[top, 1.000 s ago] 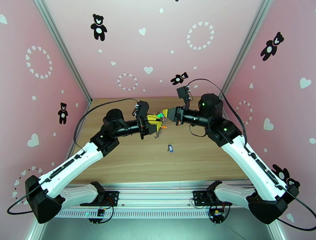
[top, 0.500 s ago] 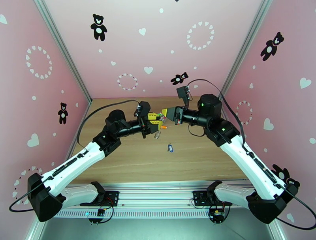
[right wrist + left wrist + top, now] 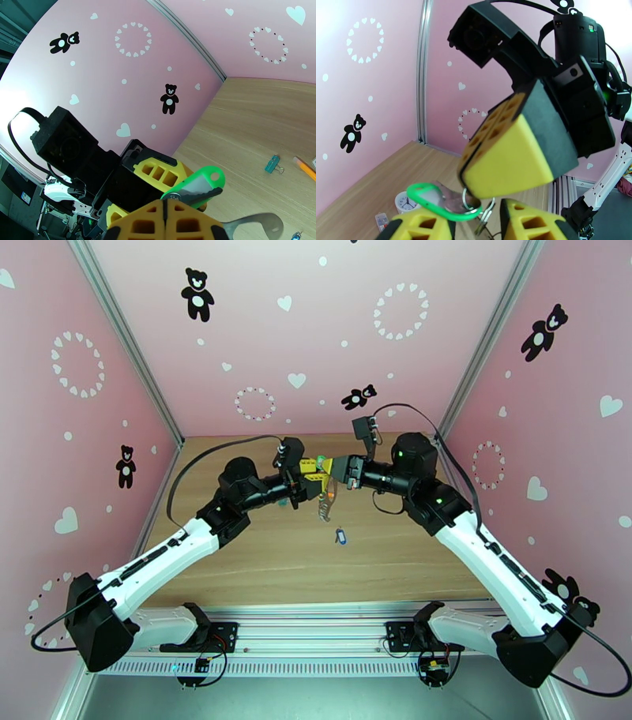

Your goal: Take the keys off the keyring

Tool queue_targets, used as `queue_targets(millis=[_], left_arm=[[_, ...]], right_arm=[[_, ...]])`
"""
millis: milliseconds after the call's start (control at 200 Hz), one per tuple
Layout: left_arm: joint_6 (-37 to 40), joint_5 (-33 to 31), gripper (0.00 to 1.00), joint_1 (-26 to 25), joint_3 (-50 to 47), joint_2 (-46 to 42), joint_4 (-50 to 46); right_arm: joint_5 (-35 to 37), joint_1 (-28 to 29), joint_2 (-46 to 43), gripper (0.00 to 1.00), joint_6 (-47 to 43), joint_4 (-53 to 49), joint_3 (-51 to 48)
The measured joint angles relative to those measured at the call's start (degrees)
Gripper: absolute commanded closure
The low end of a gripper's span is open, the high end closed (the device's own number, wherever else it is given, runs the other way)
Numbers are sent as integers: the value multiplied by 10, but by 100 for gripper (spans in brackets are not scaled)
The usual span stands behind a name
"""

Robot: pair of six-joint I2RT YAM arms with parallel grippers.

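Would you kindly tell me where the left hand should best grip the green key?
Grip the green key by its flat plastic head, which juts clear of the shut right hand. The open left hand should probably approach from its own side, closing across the head's broad faces.

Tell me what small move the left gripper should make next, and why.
Probably close the left gripper on the bright green plastic-headed key. Its jaws stand apart, with the key's head lying over one finger, while the right gripper is shut on the grey metal keyring that the key is on. A firm pinch should come before any pulling.
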Motion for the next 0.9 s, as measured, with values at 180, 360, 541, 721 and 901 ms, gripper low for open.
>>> queue_targets(millis=[180,360,541,721,901], left_arm=[[5,5,77,-3,0,0,10],[14,9,77,-6,0,0,4],[26,13,85,-6,0,0,-7],[34,11,91,-5,0,0,-7],[43,11,93,-6,6,0,-20]], right_arm=[[8,0,-5,100,0,1,0],[13,0,-6,100,0,1,0],[19,1,-6,100,0,0,0],[20,2,-7,100,0,-2,0],[20,2,-8,100,0,-3,0]])
